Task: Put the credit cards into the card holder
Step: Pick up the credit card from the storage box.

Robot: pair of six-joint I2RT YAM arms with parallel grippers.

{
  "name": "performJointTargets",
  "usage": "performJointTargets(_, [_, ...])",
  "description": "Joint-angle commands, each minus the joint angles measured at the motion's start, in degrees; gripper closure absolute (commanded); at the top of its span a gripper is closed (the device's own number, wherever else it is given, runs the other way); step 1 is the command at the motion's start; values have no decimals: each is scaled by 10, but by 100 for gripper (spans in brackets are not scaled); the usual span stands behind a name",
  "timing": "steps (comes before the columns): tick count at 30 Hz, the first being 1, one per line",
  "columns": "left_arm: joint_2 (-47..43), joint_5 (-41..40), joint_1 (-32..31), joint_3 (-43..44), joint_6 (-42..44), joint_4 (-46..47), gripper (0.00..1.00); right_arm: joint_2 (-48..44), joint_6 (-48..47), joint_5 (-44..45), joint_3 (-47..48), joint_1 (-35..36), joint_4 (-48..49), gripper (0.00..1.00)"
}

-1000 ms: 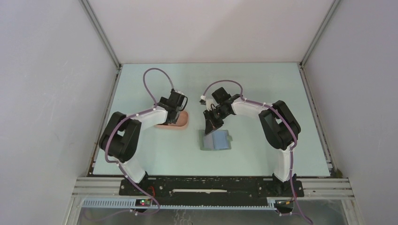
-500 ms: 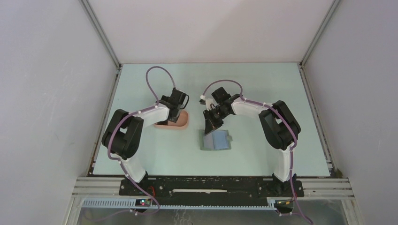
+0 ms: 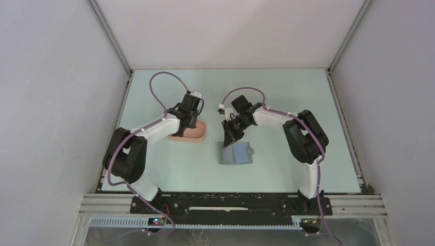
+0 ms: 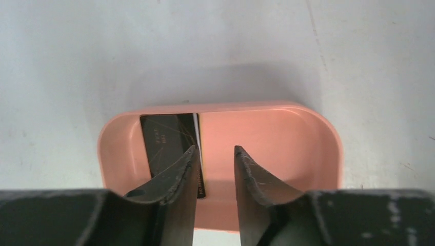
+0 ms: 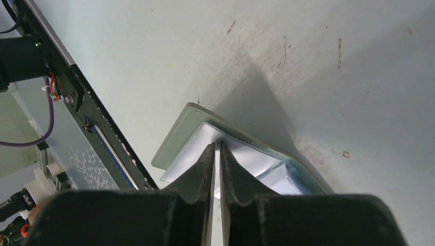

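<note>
Pale-green table [image 3: 287, 102]; grey-green card holder [image 3: 236, 153] open; left tool [image 4: 215, 148] parted; right tool [image 5: 216, 146] nearly closed.

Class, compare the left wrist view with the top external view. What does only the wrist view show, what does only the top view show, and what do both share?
Only the left wrist view: a dark card inside the pink tray, at its left side, and the left pincer with its fingers slightly apart over the tray. Only the top external view: the open card holder, the right pincer at its far left corner, and both arms. Shared: the tray, the left pincer and the pale table.
</note>
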Motion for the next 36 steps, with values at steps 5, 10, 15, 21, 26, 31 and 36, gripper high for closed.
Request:
performJointTargets(5, [-12,138,0,-21,-83,47,86,-11,-12,-6,24,-2,-5,85])
performJointTargets(10, [8,193,-2,-33,-112,76,91,-13,-13,-6,24,-6,-6,86])
performJointTargets(15, [22,238,-12,-36,-136,99,92,-13,-13,-6,23,-7,-6,86])
performJointTargets(21, [44,257,-18,-18,-143,106,92,-14,-13,-5,23,-8,-7,85])
performJointTargets(26, [67,271,-20,17,-145,106,91,-16,-13,-6,24,-12,-7,86])
performJointTargets(31, [64,262,-20,41,-141,95,89,-18,-12,-7,23,-15,-7,85])
performJointTargets(36, [-6,203,-19,-2,-108,89,69,-20,-12,-11,24,-20,-7,86])
